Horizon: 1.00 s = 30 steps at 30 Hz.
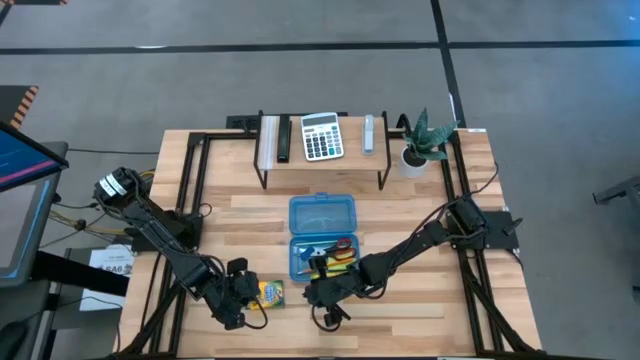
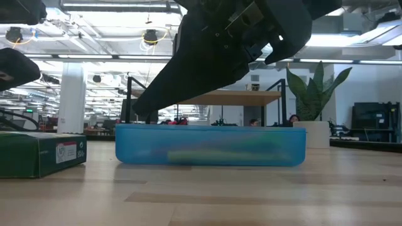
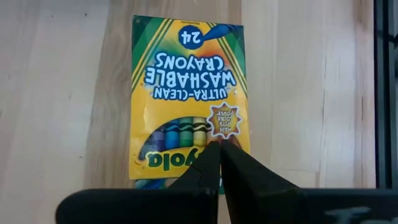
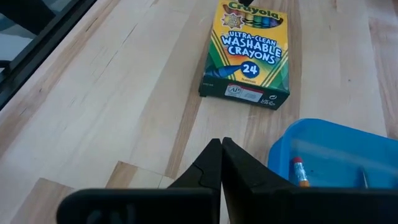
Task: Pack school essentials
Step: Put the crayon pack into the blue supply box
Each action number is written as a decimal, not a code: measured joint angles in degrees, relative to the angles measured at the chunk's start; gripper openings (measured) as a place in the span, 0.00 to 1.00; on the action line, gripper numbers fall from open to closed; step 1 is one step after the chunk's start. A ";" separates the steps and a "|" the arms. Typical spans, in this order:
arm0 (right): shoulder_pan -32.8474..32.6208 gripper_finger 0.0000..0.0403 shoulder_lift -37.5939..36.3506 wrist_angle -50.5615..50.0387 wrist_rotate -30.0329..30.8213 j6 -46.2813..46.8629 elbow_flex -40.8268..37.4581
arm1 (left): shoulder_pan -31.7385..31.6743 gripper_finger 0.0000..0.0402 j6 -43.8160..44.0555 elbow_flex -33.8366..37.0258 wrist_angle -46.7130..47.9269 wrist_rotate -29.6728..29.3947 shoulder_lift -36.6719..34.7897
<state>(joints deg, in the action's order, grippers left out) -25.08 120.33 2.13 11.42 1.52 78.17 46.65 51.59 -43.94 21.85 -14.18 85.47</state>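
Note:
The yellow crayon box (image 1: 270, 293) lies flat on the table near its front edge, left of the open blue case (image 1: 296, 262). In the case lie pencils (image 4: 299, 172) and red and yellow things (image 1: 340, 256). My left gripper (image 3: 221, 145) is shut, its tips at the box's logo end. My right gripper (image 4: 221, 144) is shut on nothing. It hangs over bare table beside the case's near left corner (image 4: 292, 134) and points toward the crayon box (image 4: 247, 50). In the low view the box (image 2: 41, 154) stands left of the case (image 2: 210, 147). My left gripper comes slanting down at the crayon box's printed top face, with its shut tips over the logo end (image 3: 186, 158). The box lies flat on the table. I cannot tell whether the tips touch the face or hang just above it.
The case's lid (image 1: 322, 215) lies open toward the far side. A low shelf (image 1: 322, 160) at the back carries a grey calculator (image 1: 320, 137) and small devices. A potted plant (image 1: 418, 148) stands at its right. Bare wood lies right of the case.

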 joint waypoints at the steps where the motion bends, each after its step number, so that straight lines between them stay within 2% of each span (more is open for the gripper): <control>1: 0.00 0.07 0.00 0.00 0.00 0.02 0.00 | 0.00 0.00 0.00 0.01 0.00 0.07 0.00; 8: 0.00 0.07 0.00 0.00 0.00 0.06 0.00 | 0.00 0.01 -0.40 -0.34 0.34 -0.13 0.00; 13: 0.00 0.07 0.00 0.00 0.00 0.06 0.00 | -0.29 0.08 -3.11 -1.92 1.50 -1.73 0.00; 20: 0.00 0.07 0.00 0.01 0.00 0.06 0.00 | -1.60 0.29 -4.92 -3.23 1.46 -3.23 -0.04; 30: -0.42 0.08 0.00 0.00 -0.02 -0.35 0.00 | -4.18 0.70 -6.04 -3.23 1.11 -3.32 -0.04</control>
<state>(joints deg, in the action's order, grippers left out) -25.50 120.33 2.13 11.40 1.17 78.17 42.48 45.56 -47.18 22.96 -17.50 85.43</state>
